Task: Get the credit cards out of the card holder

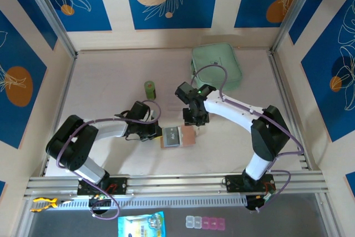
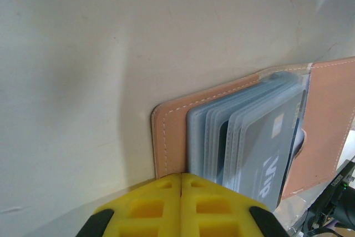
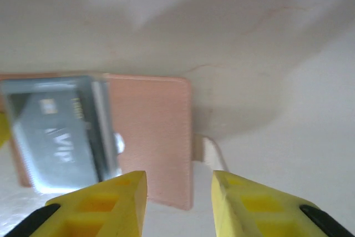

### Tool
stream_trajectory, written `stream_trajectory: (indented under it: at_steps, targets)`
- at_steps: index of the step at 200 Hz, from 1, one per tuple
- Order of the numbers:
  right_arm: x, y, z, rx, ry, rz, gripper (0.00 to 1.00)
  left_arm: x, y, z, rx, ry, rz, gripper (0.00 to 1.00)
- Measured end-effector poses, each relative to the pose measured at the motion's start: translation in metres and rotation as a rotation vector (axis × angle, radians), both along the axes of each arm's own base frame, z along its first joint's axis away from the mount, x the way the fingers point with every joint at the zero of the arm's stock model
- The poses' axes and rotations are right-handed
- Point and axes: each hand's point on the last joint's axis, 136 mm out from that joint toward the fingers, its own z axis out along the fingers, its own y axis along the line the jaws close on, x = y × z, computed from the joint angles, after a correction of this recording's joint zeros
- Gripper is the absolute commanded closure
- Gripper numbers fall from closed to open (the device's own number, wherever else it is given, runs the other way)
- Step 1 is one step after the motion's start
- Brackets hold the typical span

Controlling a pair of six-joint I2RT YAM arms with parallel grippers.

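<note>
Two claws meet the open holder [image 2: 172, 137]. My left claw [image 2: 181, 192] is closed tight at its edge, beside the cards [image 2: 260, 148]. My right claw [image 3: 178, 198] gapes empty above its bare half.

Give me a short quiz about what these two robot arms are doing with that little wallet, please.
1. True or false: the card holder lies open.
2. Which one has its fingers apart? A: left hand. B: right hand.
3. Fill in: the grey card on top reads "___".

Key: 1 true. 2 B; the left hand's fingers are pressed together. 3 VIP.
</note>
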Motion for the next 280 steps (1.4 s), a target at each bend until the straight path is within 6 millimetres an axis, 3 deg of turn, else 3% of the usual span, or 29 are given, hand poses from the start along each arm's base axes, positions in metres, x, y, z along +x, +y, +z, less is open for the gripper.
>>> stream_trajectory:
  at_steps: [35,74,113,187,223,280]
  targets:
    - [-0.007,0.023,0.004,0.058,0.013,0.046,0.66,0.004,0.000,0.001,0.017,-0.008,-0.003,0.98]
    - [-0.015,0.034,-0.022,0.042,0.090,0.064,0.66,0.007,0.000,0.001,0.027,-0.020,-0.008,0.98]
    - [-0.021,0.032,-0.053,-0.029,0.152,0.068,0.56,0.006,0.001,0.000,0.031,-0.016,-0.008,0.98]
    - [-0.030,0.018,-0.079,-0.108,0.194,0.067,0.48,0.006,0.001,0.000,0.030,-0.015,-0.008,0.98]
    - [-0.030,0.020,-0.081,-0.110,0.191,0.071,0.42,0.006,0.001,0.000,0.031,-0.014,-0.008,0.98]
    - [-0.030,0.019,-0.083,-0.113,0.184,0.073,0.43,0.001,0.008,0.007,0.054,-0.009,0.000,0.98]
